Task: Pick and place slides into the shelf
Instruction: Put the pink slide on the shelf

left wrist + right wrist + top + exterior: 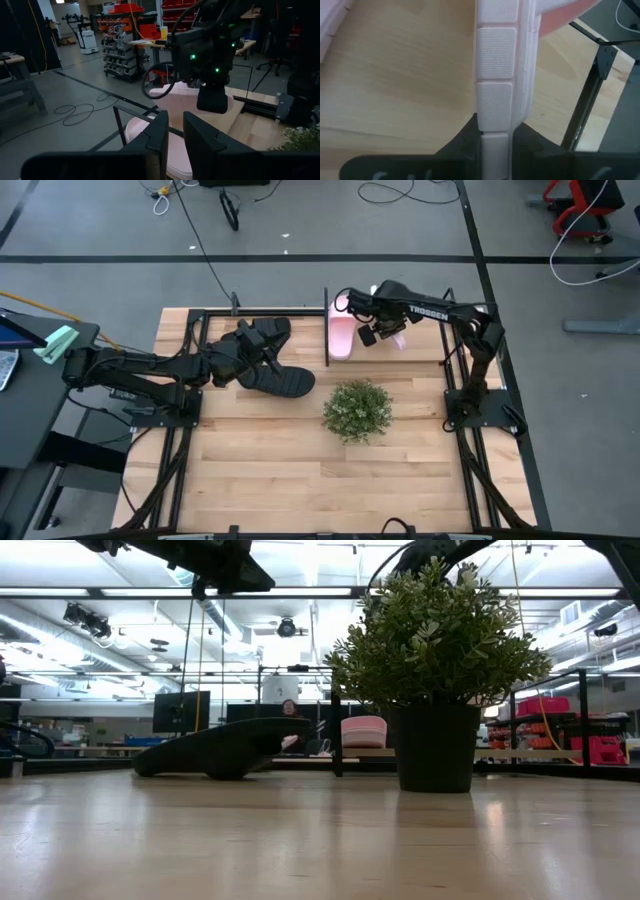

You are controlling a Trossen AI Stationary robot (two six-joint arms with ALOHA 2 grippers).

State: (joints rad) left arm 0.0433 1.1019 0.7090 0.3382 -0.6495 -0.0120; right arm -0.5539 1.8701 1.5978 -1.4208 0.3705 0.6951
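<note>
My right gripper (385,330) is at the far right of the table, shut on a pale pink slide (495,65) beside the shelf (327,330). The other pink slide (342,335) lies flat in the shelf and shows in the low view (363,730). One black slide (282,381) lies sole-up on the table (215,750). A second black slide (268,335) is at the shelf under my left gripper (250,350). In the left wrist view that gripper (176,142) has a narrow gap with nothing in it. My right gripper pinches the pink slide's sole at one end (495,142) between its two fingers. The slide is turned on its edge, so its textured side wall faces the wrist camera and runs straight away from the fingers. Its strap (555,20) bulges out to one side. It hangs above the wood.
A small green potted plant (357,408) stands mid-table, just in front of the shelf (335,730) and between the two arms. A shelf bar (590,85) runs close beside the held slide. Bare wood lies toward the near edge (320,480).
</note>
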